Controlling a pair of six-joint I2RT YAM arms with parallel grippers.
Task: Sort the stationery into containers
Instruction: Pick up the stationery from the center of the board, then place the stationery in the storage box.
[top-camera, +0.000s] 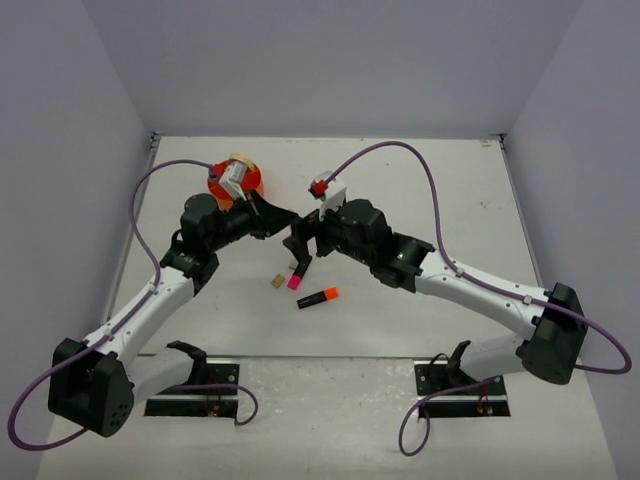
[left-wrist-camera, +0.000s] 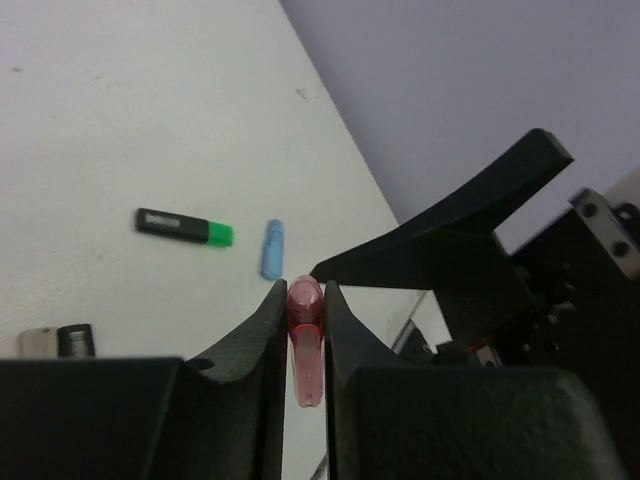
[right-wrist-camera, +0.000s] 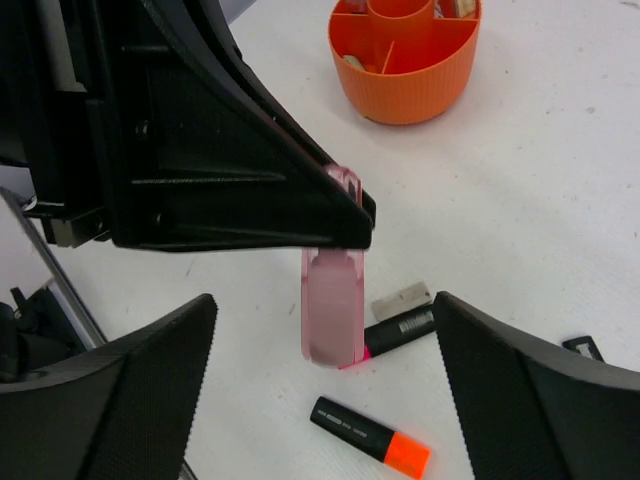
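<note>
The left fingers (left-wrist-camera: 262, 330) are clamping a clear pink piece (right-wrist-camera: 333, 310), which is hanging from their tips. The right fingers (right-wrist-camera: 150, 370) are standing wide apart — one on either side of it. Just beyond on the tabletop (right-wrist-camera: 560, 200) are lying a pink-ended highlighter (right-wrist-camera: 400, 328), a small block (right-wrist-camera: 401, 299) and an orange-ended highlighter (right-wrist-camera: 370, 437) — the orange tub (right-wrist-camera: 405, 85) is sitting farther off.

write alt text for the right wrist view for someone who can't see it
The left gripper, reaching in from the upper left, pinches a clear pink piece that hangs between the open fingers of the right gripper. On the white table lie a pink-tipped marker, a pale block and an orange-tipped marker; an orange divided tub stands behind.
</note>
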